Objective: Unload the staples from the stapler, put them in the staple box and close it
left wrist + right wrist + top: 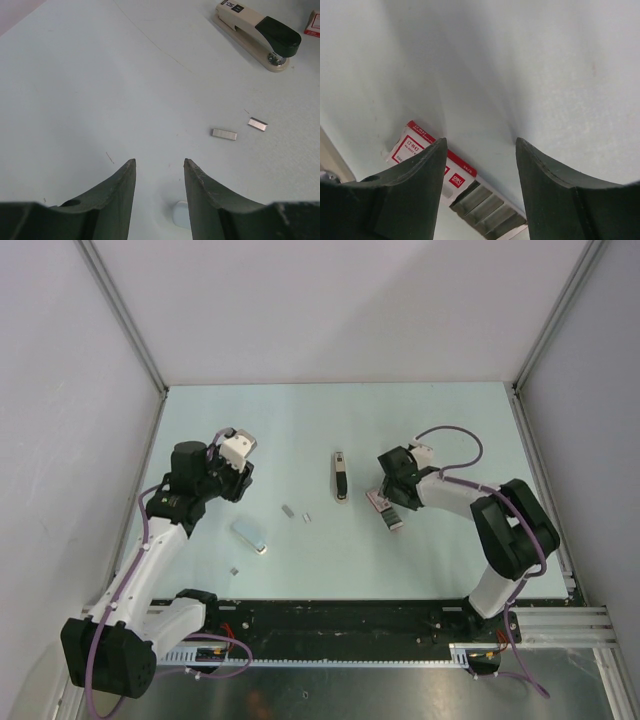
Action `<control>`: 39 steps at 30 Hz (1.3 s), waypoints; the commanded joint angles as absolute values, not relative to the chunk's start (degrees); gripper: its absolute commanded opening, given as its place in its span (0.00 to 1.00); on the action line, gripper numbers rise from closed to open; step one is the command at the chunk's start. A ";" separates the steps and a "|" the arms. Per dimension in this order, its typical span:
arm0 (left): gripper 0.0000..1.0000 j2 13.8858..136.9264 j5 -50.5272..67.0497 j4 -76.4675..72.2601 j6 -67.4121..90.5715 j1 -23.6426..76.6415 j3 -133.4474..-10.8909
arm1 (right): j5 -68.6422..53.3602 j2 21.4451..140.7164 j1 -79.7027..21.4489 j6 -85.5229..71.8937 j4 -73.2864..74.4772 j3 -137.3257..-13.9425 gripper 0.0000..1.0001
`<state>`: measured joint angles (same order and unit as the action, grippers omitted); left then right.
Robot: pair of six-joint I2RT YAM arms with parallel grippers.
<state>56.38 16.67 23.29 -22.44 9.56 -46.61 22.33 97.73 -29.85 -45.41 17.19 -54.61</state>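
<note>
Between the left gripper's [159, 162] fingers a medium gap is seen, with nothing held. A whitish blob [180, 214] is half hidden under the tips and cannot be identified. At 2 o'clock in that wrist view, two small staple bits [224, 134] lie flat and just apart, with the stapler [257, 32] well beyond them, closed and lying flat.

From above, the left gripper [238, 478] is found at 9 o'clock of the table [300, 410], near its left edge. A pale blue block lies at 5 o'clock of it, close by, and the bits [288, 510] lie between the block and the stapler [341, 475]. Bare surface is left all the way to the far edge at 12 o'clock.

The right gripper [480, 140] is held wide, with nothing gripped. A red-and-white staple box [420, 145] is seen under its left finger, with its tray pulled out and staple strips [485, 202] exposed. From above, this gripper [392, 508] sits over the box [380, 500], at 3 o'clock of the stapler and close beside it. Open room is left toward 12 o'clock, while the right edge is crowded by the elbow [515, 530].
</note>
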 commanded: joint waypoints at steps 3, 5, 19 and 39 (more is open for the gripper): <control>0.48 55.68 16.78 22.57 -21.58 9.06 -46.98 | 20.25 99.11 -35.30 -49.85 21.73 -53.94 0.61; 0.48 55.54 16.68 22.56 -21.37 9.08 -46.97 | 20.69 98.61 -36.67 -50.39 22.64 -53.89 0.61; 0.48 53.06 14.87 22.54 -22.54 9.04 -45.35 | 21.07 96.35 -42.96 -53.13 25.18 -50.56 0.58; 0.48 53.92 16.04 22.55 -22.98 9.00 -44.67 | 23.10 84.14 -49.70 -54.89 25.98 -45.83 0.60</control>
<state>54.22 15.22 23.27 -22.50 9.54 -45.58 22.35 87.70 -51.11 -56.31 23.27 -45.80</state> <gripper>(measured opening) 0.479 0.583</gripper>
